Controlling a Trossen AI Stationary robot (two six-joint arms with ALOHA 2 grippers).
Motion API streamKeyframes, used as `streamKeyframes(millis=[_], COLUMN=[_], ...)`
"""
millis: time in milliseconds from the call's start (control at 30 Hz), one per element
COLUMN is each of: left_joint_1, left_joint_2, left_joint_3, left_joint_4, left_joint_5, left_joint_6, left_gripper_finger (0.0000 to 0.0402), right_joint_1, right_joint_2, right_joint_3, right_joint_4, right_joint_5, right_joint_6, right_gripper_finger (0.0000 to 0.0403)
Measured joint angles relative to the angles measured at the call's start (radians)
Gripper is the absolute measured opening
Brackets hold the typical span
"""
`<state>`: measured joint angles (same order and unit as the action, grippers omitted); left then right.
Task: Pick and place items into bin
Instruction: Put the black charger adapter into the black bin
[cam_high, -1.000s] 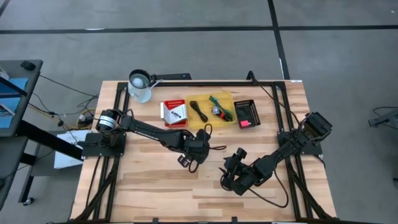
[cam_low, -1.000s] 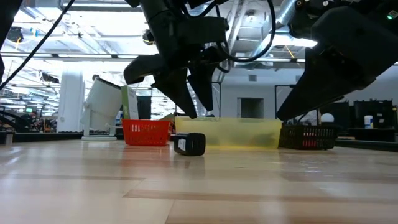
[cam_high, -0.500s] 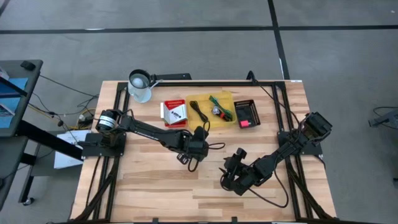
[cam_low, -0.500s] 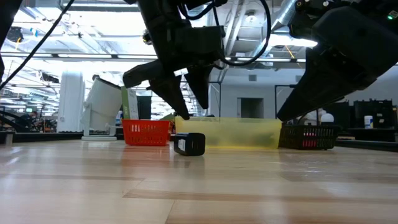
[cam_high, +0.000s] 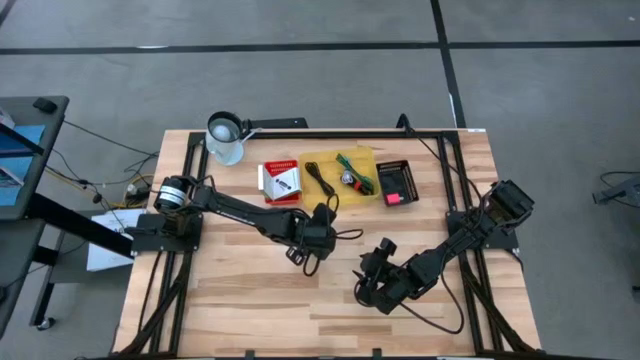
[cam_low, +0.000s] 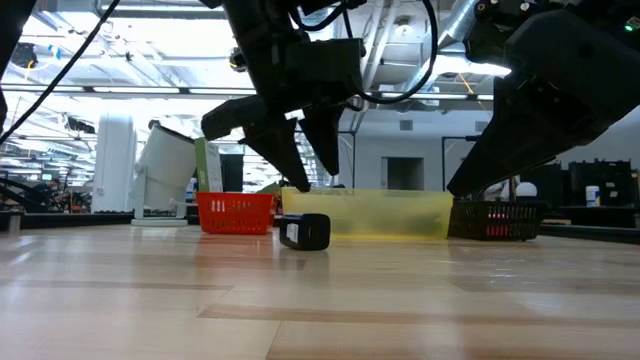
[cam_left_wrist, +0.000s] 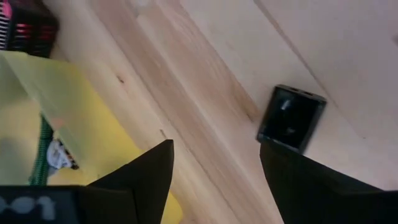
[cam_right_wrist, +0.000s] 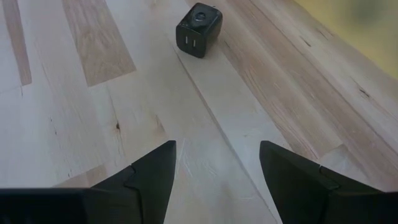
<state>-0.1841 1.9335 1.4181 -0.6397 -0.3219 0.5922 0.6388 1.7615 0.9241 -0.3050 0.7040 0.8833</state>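
The wooden table (cam_high: 230, 310) holds a yellow bin (cam_high: 345, 162) at its far side, and a small black cube charger (cam_low: 305, 231) lies loose in front of it. The left gripper (cam_low: 298, 172), fingers spread wide and empty, hangs just above it, nearer than the right gripper (cam_high: 372, 292), also spread

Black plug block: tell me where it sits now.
The black plug block lies on the bare table in front of the yellow bin, below the left gripper.
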Motion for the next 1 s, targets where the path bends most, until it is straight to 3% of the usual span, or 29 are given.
streamKeyframes(millis=[300,1000], left_joint_1=[0.000,0.012], left_joint_2=[0.000,0.000], left_joint_3=[0.000,0.000], left_joint_4=[-0.116,-0.095], left_joint_5=[0.158,0.161], left_joint_6=[0.035,0.079], left_gripper_finger=[0.0247,0.0248], right_joint_1=[0.000,-0.008], right_joint_2=[0.000,0.000], right_joint_3=[0.000,0.000], right_joint_4=[0.002,0.002], right_joint_5=[0.000,-0.001], right_joint_6=[0.000,0.000], right_gripper_finger=[0.0228,0.0228])
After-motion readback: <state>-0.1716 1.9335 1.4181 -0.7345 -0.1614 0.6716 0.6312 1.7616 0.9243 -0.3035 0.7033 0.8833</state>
